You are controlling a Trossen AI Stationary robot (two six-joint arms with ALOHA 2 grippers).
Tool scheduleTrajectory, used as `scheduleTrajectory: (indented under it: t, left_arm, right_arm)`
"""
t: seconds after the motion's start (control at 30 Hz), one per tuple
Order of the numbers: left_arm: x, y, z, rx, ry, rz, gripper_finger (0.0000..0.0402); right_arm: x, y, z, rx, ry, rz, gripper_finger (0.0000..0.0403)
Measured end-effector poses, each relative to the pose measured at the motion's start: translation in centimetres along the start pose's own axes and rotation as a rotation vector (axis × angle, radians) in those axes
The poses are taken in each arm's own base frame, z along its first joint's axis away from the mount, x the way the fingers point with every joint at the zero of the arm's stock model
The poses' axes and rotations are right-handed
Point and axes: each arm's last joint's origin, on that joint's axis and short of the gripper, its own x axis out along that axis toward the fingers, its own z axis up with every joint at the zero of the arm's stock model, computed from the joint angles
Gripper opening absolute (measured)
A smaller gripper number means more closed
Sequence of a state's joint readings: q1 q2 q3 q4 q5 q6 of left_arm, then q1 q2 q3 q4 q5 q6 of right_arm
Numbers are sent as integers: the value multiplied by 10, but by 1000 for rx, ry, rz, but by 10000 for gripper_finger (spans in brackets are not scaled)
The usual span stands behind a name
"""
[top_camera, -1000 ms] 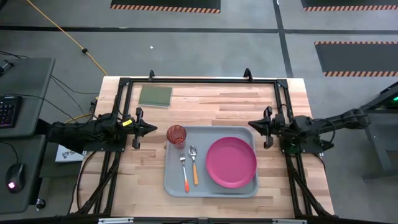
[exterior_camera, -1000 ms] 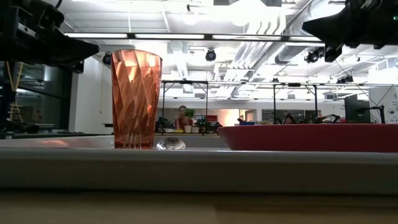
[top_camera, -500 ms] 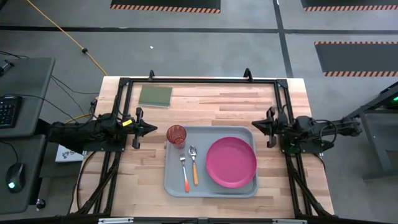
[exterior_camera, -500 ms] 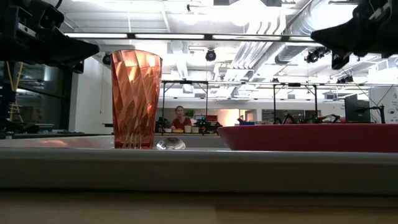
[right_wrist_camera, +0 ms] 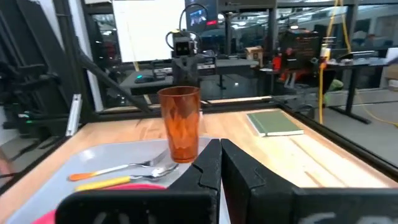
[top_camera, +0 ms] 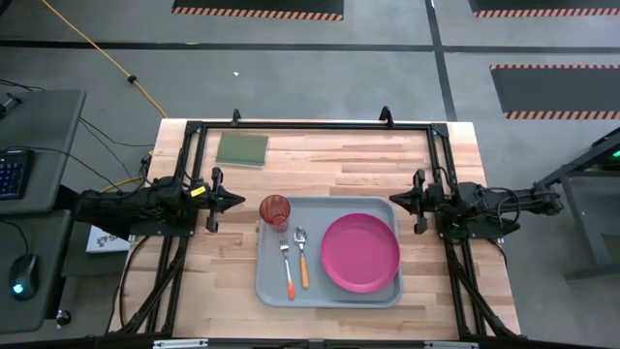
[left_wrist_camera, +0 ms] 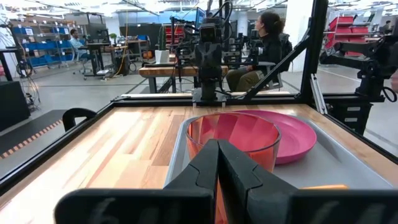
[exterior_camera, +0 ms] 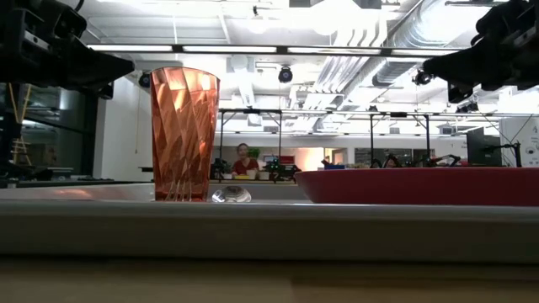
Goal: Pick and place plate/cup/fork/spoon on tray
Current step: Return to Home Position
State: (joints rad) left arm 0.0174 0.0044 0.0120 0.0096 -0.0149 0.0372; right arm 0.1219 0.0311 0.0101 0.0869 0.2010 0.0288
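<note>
The grey-blue tray lies on the table's middle near side. On it the pink plate lies at its right, the orange cup stands upright at its far left corner, and the fork and spoon lie side by side between them. My left gripper is shut and empty, left of the cup, above the table. My right gripper is shut and empty, just off the tray's far right corner. The cup also shows in the low view, the left wrist view and the right wrist view.
A small green square pad lies at the table's far left. A black frame runs around the table's far edge and sides. Bare wood lies far of the tray. People sit in the room behind the table.
My right arm has drawn back and folded in toward the table's right edge, and its gripper has dipped a little; the gripper stays by the tray's far right corner. Nothing on the tray has moved.
</note>
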Motion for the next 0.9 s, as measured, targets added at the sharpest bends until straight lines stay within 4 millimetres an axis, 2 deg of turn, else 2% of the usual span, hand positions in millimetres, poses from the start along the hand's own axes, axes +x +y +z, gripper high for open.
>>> scheduleTrajectory:
  t: [0.37,0.9]
  left_arm:
    - [0,0,0,0,0,0,1]
    - [0,0,0,0,0,0,1]
  right_arm:
    - [1,-10,-5,22,54,-21,0]
    - [2,-9,-8,-50,87,20,0]
